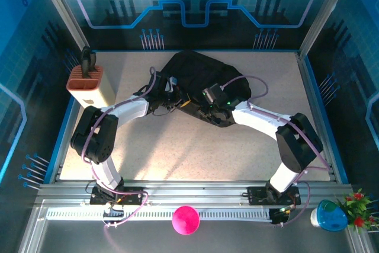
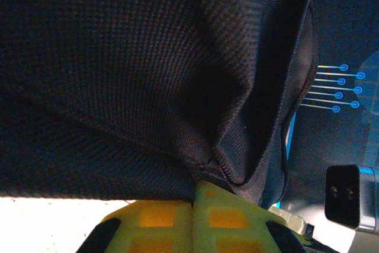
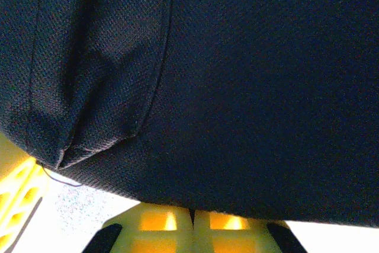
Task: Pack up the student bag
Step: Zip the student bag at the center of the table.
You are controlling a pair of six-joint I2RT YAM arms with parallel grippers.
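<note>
At the far middle of the table (image 1: 177, 152) lies the student bag (image 1: 204, 78), slumped. The left end effector (image 2: 193, 197) pinches a fold of its fabric. The right end effector (image 3: 192, 211), pads pressed together, seems to nip its hem. Lifting both evenly should hold the grips.

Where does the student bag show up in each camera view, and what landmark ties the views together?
Top external: student bag lies at the far centre of the tabletop.
Left wrist: its black fabric spans the upper frame.
Right wrist: its fabric covers most of the frame.
Shared landmark: the pale tabletop below the bag.
</note>
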